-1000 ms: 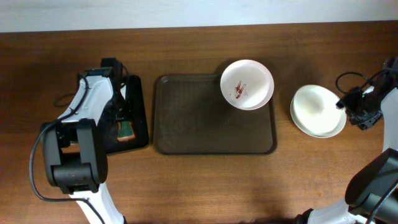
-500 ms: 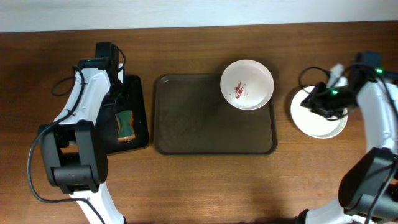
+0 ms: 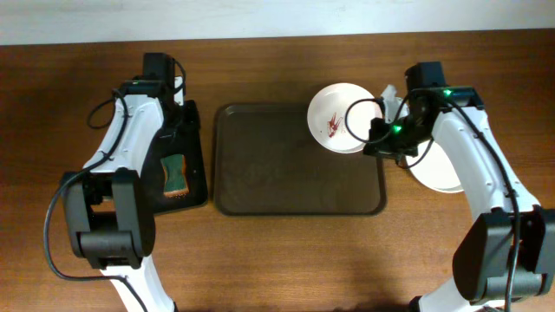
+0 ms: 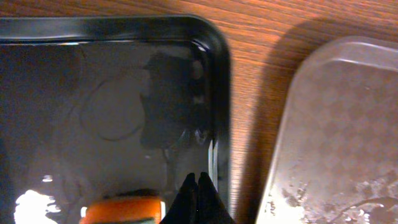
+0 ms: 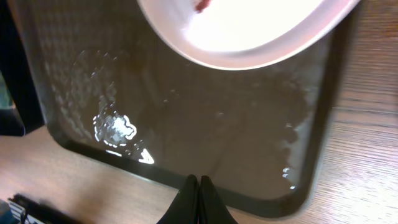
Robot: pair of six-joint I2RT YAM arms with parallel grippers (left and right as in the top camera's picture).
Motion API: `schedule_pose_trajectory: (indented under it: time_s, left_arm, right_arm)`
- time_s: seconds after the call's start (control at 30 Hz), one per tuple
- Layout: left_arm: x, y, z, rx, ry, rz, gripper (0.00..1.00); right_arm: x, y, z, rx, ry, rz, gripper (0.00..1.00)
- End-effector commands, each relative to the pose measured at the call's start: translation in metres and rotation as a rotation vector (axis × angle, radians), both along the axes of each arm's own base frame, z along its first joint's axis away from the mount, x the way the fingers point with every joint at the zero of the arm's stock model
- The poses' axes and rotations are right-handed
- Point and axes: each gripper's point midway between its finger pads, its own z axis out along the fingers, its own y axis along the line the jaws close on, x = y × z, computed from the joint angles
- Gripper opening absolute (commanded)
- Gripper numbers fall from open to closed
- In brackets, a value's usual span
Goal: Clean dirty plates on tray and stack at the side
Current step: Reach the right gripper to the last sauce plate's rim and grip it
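A white plate (image 3: 344, 117) with dark-red smears sits in the far right corner of the brown tray (image 3: 286, 169). In the right wrist view the plate (image 5: 249, 31) fills the top, with the tray (image 5: 186, 112) below it. My right gripper (image 3: 373, 145) hangs by the plate's right rim, over the tray's right edge. Its jaws (image 5: 196, 182) are shut and empty. A stack of white plates (image 3: 434, 171) lies on the table right of the tray, partly hidden by the right arm. My left gripper (image 3: 184, 139) hovers over the black tray (image 3: 192, 195), shut (image 4: 198, 178) on nothing.
An orange and green sponge (image 3: 176, 173) lies in the black tray, just below the left gripper; its orange edge (image 4: 121, 211) shows beside the fingertips. The brown tray's wet left corner (image 4: 336, 137) lies close to the black tray. Cables trail behind both arms.
My right arm swung left from the side stack to the smeared plate's rim and its jaws closed. The left gripper lifted off the sponge, drew back a little and closed.
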Motion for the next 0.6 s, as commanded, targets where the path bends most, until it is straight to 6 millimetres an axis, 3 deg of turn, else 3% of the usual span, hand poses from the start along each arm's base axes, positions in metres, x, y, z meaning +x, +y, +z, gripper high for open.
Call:
schedule_pose_trajectory:
  time_s: [0.0, 0.2, 0.33, 0.4, 0.57]
  left_arm:
    - [0.001, -0.002, -0.004, 0.03, 0.008, 0.055, 0.0]
    - [-0.003, -0.007, -0.012, 0.024, 0.037, 0.093, 0.0]
    - [-0.012, -0.007, -0.029, 0.056, 0.098, 0.132, 0.0]
    - [-0.015, -0.013, -0.04, 0.054, 0.125, 0.118, 0.0]
    - [-0.015, -0.025, -0.043, 0.056, 0.126, 0.09, 0.0]
  right_arm:
    - [0.001, 0.013, 0.006, 0.011, -0.023, 0.042, 0.04]
    - [0.001, 0.015, 0.006, 0.012, -0.022, 0.047, 0.04]
    - [0.001, 0.015, 0.006, 0.012, -0.022, 0.047, 0.04]
    - [0.001, 0.015, 0.006, 0.012, -0.022, 0.047, 0.04]
    - [0.001, 0.015, 0.006, 0.012, -0.022, 0.047, 0.04]
